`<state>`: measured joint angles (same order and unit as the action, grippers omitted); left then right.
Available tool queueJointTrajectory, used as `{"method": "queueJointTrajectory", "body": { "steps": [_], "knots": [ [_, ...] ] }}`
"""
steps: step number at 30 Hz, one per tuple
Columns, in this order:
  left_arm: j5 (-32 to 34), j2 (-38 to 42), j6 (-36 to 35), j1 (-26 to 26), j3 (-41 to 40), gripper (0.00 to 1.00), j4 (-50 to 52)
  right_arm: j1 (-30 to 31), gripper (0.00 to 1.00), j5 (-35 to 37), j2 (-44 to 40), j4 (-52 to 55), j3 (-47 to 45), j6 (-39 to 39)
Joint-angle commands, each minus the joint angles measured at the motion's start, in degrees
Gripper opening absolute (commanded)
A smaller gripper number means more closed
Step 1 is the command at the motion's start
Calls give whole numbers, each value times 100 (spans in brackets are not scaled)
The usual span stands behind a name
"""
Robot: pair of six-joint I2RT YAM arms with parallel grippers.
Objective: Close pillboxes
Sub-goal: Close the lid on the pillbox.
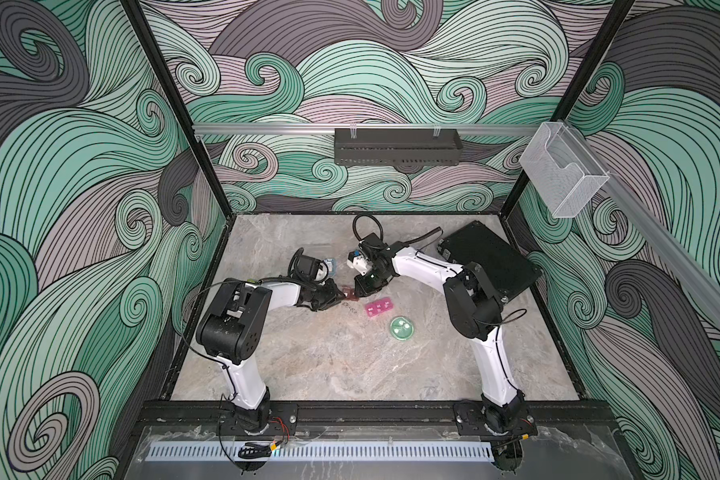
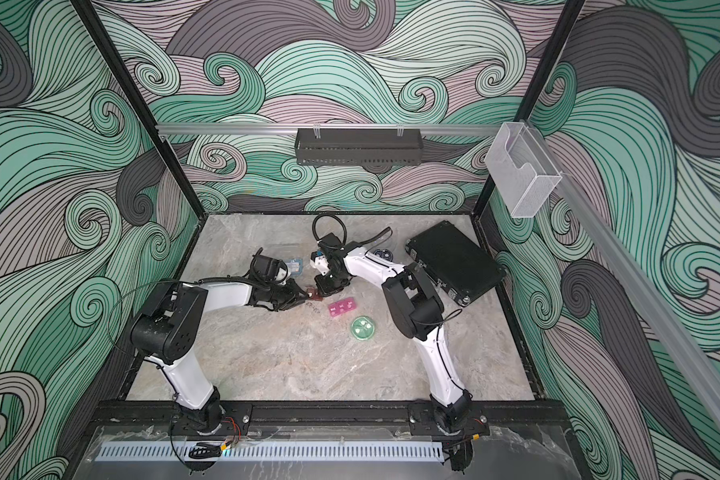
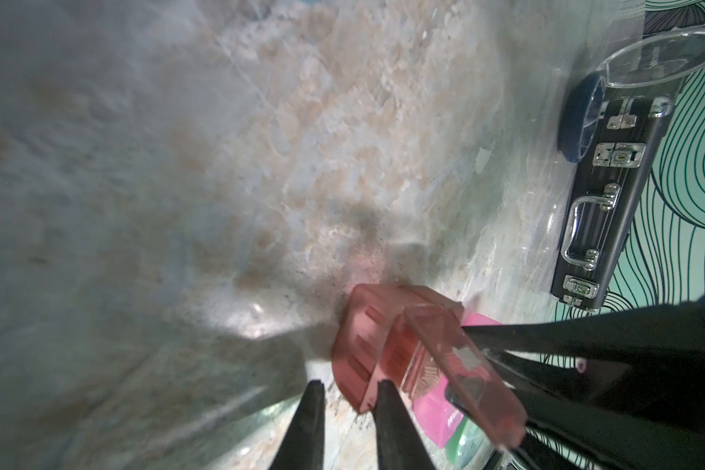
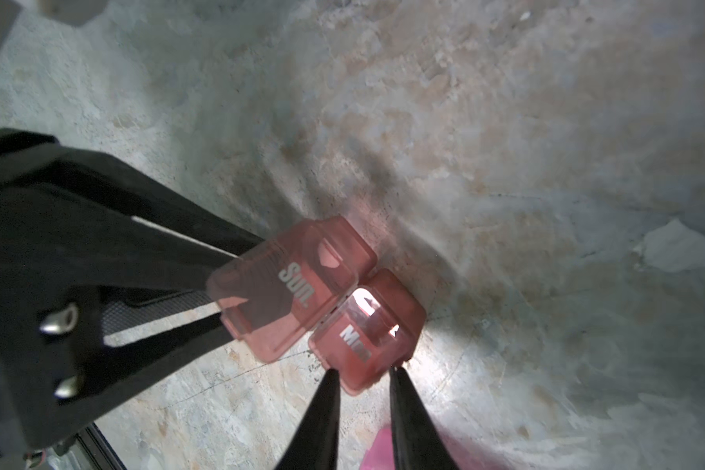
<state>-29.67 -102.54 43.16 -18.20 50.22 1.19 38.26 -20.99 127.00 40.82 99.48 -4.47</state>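
A marble-look table sits inside walls painted with green and grey swirls. The brown pillbox, near the middle of the table, serves as the mark for everything else. The left tool points at it from the left with its fingers a narrow gap apart. The box's end is between them and seems to be clamped. The pale blue pillbox lies behind and left of the brown one, partly under the left wrist. On the brown box the lid marked Sun is tilted up off its cell, and the Mon cell lies beside it. The right tool stands on its right, narrowly parted, tips either side of the Mon cell's end. To the right and nearer the robot lie the pink pillbox, then the round green pillbox. Farther right and behind, the dark blue pillbox has its clear lid raised, just beside the black case.
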Motion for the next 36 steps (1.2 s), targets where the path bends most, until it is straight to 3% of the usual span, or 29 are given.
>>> {"method": "queueJointTrajectory", "body": {
  "steps": [1, 28, 36],
  "knots": [
    [91, -95, 53, -59, 206, 23, -61, 24, 30, 209, 191, 204, 206, 61],
    [7, -426, 18, -67, 380, 23, -22, 111, 27, 407, 754, 565, 675, 113],
    [-29, -51, -171, -70, 284, 23, 204, 65, 28, 253, 320, 615, 669, 96]
  ]
}}
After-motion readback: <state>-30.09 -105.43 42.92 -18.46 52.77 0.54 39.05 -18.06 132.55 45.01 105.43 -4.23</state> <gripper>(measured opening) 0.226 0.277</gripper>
